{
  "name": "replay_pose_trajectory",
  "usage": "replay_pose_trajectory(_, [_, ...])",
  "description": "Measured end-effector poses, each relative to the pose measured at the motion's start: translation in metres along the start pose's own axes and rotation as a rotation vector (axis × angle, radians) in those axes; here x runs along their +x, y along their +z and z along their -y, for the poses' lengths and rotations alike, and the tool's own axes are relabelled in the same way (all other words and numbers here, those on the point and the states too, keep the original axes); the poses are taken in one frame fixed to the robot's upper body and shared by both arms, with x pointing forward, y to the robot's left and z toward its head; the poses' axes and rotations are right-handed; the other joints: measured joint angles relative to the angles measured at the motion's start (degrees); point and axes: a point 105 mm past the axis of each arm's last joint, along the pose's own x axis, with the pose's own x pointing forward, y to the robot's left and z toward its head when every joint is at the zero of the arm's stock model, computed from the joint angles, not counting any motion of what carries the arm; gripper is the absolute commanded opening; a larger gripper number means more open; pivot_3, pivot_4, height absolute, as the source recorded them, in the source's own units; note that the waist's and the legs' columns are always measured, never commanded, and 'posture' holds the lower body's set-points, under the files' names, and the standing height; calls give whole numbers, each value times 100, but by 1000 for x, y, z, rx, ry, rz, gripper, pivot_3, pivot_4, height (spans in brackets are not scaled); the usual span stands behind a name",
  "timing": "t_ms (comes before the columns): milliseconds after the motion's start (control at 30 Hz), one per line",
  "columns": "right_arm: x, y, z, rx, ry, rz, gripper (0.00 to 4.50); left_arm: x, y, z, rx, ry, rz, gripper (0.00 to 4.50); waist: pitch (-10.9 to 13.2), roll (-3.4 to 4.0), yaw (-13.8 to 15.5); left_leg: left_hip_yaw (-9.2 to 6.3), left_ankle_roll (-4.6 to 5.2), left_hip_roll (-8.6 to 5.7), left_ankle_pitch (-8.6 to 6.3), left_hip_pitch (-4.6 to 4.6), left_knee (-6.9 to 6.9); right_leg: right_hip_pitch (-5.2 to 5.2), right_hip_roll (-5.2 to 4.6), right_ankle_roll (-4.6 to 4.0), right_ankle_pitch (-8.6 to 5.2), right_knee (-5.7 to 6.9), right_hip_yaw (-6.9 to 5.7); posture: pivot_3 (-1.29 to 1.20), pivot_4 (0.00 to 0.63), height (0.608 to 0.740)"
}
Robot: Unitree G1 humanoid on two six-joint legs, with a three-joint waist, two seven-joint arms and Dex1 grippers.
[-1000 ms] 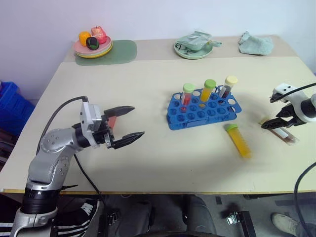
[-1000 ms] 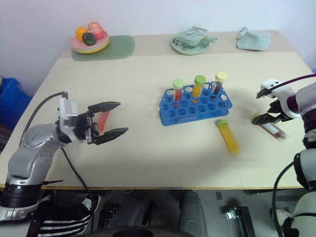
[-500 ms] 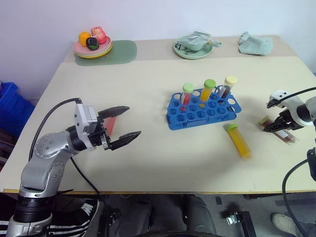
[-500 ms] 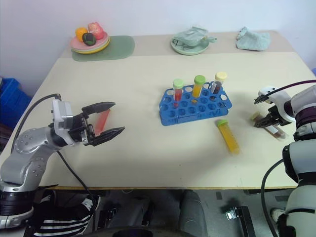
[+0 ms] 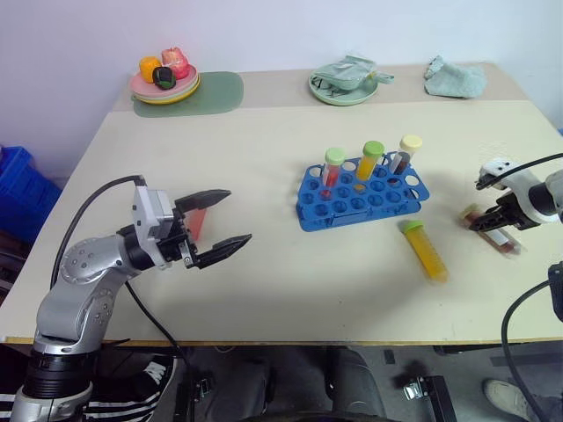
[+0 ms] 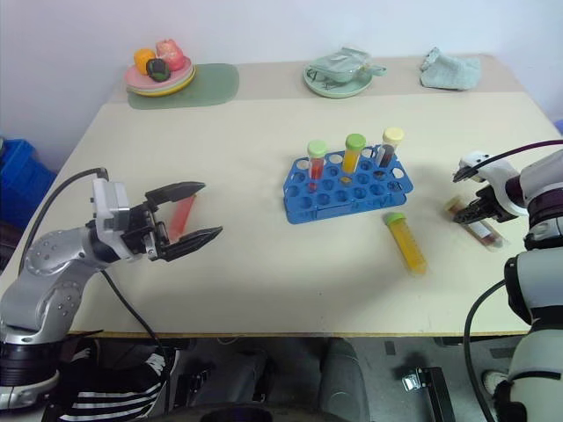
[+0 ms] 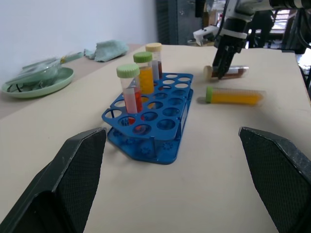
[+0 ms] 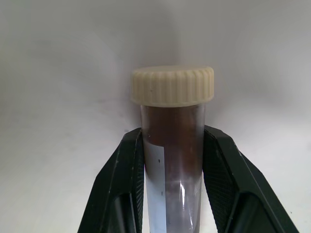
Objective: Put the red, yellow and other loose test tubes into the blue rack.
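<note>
On the table, off to my right, a brown test tube with a cream cap lies flat, and my right gripper is clamped onto it, one black finger pressed to each side of the glass just below the cap. That is one of two loose tubes I can count near the rack; the other, a yellow test tube with a green cap, lies on its side between the brown one and the blue rack, just in front of the rack and well apart from my right fingers. Three tubes stand upright along the rack's back row: a red one with a green cap, an orange one with a green cap, and a dark one with a cream cap. My left gripper hovers over the table's left side, jaws spread wide, gripping nothing, far from the rack.
</note>
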Motion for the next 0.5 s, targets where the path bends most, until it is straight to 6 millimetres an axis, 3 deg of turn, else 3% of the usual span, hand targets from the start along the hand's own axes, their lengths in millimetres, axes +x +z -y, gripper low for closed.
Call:
replay_pose_trajectory(167, [-29, 11, 0, -54, 9, 89, 1615, 1, 0, -5, 3, 0, 6, 4500, 0, 0, 13, 0, 0, 0, 0, 0, 1, 1, 1, 0, 0, 0, 0, 0, 150, 740])
replay_pose_trajectory(267, [-33, 15, -4, -69, 30, 162, 1615, 2, 1, -7, 9, -4, 13, 4500, 0, 0, 24, 1, 0, 0, 0, 1, 1, 0, 0, 1, 0, 0, 0, 0, 150, 740])
replay_pose_trajectory(333, [-42, 32, -10, -88, 57, 309, 1615, 4, 2, -10, 13, -5, 19, 4500, 1, 6, 16, 3, 0, 0, 0, 0, 1, -3, 0, 1, 1, 2, 3, 0, 150, 740])
replay_pose_trajectory(400, [-65, 56, -15, -119, 54, 518, 1615, 5, 3, -11, 19, -12, 26, 4500, 0, 9, 16, 4, 0, 1, 0, 0, -1, -4, 2, 1, 1, 1, 5, 0, 150, 740])
replay_pose_trajectory(500, [-91, 73, -24, -148, 44, 738, 1615, 7, 4, -14, 22, -16, 37, 4500, -1, 1, 50, -2, 0, 3, 0, -1, 1, 2, 4, 1, 1, -1, 2, 0, 150, 740])
